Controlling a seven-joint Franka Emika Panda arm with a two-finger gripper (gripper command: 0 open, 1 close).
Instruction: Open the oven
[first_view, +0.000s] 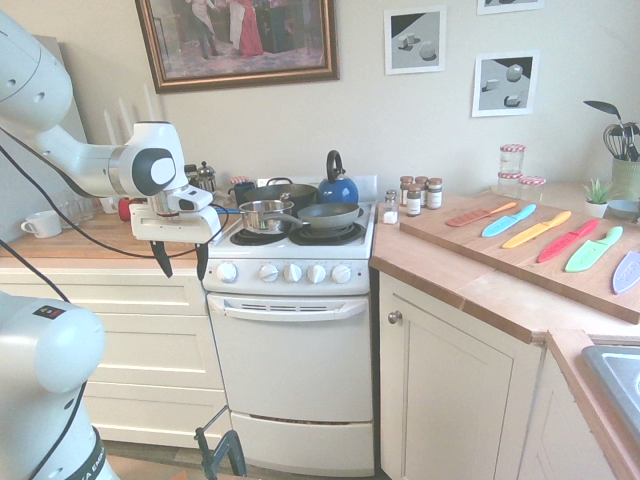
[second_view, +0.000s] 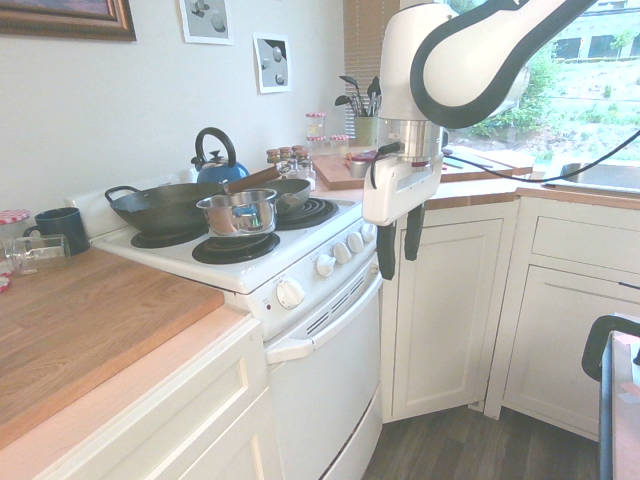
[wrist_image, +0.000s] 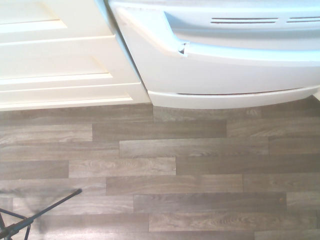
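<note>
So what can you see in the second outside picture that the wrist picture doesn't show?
Only the second exterior view shows the silver pot, the blue kettle, the cutting board and the gripper, its fingers open.

Only the wrist view shows the thin black legs at one corner of the floor.

Both show the oven, its door shut, with its white handle, and the grey wood floor.

Daylight fills the window at upper right; grey-brown planks cover the floor below cream cabinets.
</note>
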